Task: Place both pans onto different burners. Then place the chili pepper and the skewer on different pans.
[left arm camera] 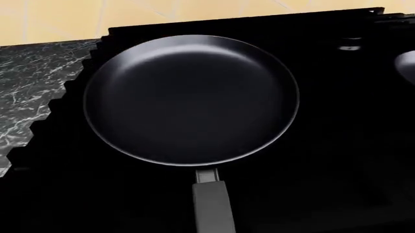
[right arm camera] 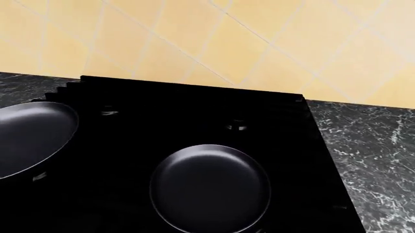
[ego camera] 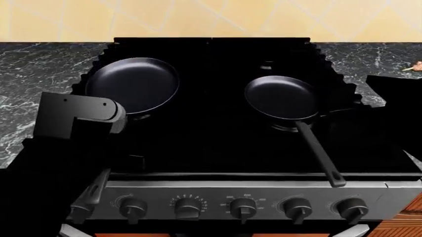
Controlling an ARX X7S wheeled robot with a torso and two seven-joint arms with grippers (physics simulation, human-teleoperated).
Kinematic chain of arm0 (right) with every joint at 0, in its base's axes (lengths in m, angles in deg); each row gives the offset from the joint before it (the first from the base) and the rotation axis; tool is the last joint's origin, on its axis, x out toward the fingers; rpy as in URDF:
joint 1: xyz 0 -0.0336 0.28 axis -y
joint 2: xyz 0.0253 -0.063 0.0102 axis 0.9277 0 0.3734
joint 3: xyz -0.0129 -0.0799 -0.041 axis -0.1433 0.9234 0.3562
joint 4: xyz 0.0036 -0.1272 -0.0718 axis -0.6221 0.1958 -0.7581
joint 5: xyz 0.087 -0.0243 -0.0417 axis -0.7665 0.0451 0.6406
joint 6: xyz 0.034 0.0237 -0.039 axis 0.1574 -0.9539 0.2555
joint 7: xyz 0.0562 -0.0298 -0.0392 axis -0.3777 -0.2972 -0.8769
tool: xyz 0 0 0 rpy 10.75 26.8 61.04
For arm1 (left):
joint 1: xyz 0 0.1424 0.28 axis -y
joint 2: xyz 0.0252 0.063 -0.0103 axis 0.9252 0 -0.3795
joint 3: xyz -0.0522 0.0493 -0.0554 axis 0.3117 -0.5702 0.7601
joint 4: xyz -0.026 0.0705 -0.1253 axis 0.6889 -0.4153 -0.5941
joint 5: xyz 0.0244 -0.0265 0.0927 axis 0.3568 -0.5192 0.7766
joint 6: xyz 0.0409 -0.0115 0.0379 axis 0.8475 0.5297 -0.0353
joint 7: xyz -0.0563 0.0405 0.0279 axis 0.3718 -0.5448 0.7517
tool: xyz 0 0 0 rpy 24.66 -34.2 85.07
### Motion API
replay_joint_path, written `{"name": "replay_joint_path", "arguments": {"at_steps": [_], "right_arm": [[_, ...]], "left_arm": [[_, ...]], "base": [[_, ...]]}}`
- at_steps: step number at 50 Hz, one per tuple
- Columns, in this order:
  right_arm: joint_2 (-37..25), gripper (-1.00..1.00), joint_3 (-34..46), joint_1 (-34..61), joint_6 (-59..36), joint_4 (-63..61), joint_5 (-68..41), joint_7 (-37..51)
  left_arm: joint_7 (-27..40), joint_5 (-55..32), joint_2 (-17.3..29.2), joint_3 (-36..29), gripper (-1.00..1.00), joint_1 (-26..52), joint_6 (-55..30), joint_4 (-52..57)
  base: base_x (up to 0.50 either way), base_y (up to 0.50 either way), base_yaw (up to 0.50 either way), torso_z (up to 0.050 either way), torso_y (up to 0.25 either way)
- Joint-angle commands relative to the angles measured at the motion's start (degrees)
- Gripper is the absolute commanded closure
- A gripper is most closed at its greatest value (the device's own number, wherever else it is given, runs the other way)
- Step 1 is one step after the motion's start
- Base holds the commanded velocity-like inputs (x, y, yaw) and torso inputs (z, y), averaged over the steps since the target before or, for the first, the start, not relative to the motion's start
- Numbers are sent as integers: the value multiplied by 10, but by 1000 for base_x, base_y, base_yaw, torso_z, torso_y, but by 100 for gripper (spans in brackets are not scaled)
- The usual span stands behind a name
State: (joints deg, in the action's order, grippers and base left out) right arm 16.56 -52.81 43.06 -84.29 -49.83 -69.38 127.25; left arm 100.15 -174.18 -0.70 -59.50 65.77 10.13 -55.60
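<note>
Nearest the head camera runs the steel stove front with its row of knobs (ego camera: 243, 207). Behind it, on the black grates, sits the right pan (ego camera: 282, 98), whose long straight handle points near and right; the left pan is held just above them by my left gripper. Both look matte, round and shallow, and empty. A pinkish scrap at the far right worktop (ego camera: 26, 98) edge, likely the skewer (ego camera: 415, 65), lies nearer the right arm. The right gripper's jaws do not show, so I cannot tell their state.
</note>
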Motion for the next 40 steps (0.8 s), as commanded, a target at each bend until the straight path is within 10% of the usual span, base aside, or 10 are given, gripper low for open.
{"name": "replay_joint_path", "arguments": {"at_steps": [1,34,35,40], "right_arm": [[-1,-100,8,-2,5,1,6,-12],[-15,-100,8,-8,17,-5,10,-26],[-15,-100,8,-9,18,-5,10,-27],[-17,-100,7,-11,20,-8,10,-28]], "left_arm": [[40,5,9,1,100,-1,13,-16],[-56,120,-11,-30,100,-3,14,-68],[-48,110,-10,-31,-100,-3,14,-66],[-5,59,-5,-40,-100,5,18,-52]], "base": [[0,0,0,0,0],[0,0,0,1,1],[0,0,0,0,0],[0,0,0,0,0]]}}
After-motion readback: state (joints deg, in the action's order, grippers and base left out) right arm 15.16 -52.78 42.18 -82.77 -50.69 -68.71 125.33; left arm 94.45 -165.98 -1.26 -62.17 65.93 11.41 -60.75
